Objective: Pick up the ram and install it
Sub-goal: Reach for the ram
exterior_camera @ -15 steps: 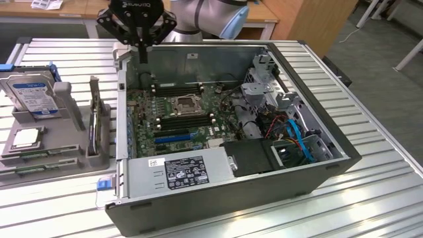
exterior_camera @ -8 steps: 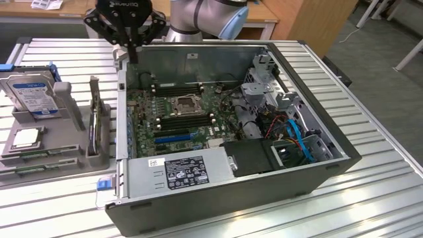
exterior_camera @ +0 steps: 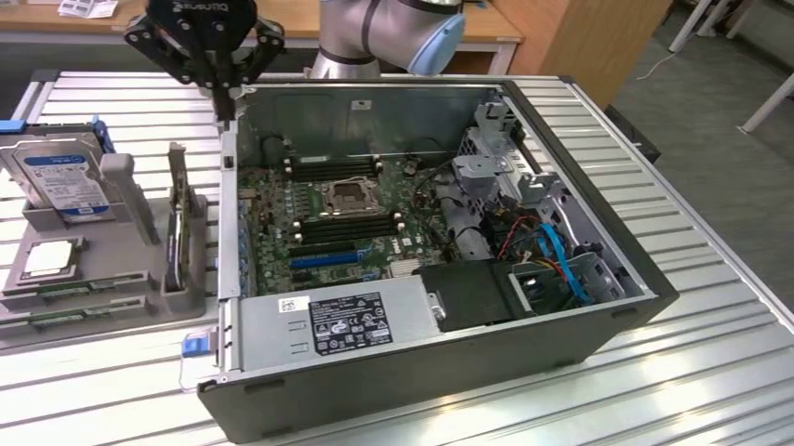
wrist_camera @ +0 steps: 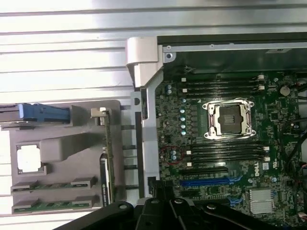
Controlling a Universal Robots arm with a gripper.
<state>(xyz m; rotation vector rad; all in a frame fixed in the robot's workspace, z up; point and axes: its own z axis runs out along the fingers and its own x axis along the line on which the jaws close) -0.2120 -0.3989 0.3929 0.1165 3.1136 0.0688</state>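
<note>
Two green ram sticks lie flat in slots at the near end of a grey tray, to the exterior view's left of the open computer case. In the wrist view the ram sticks sit in the same tray. My gripper hangs shut and empty above the case's far left corner, well away from the sticks. Its black fingers show over the case wall. Black memory slots flank the CPU socket on the motherboard.
The tray also carries a hard drive, a silver CPU chip and a thin board standing on edge. The power supply, drive cage and cables crowd the case's near and right parts. The table is ribbed metal.
</note>
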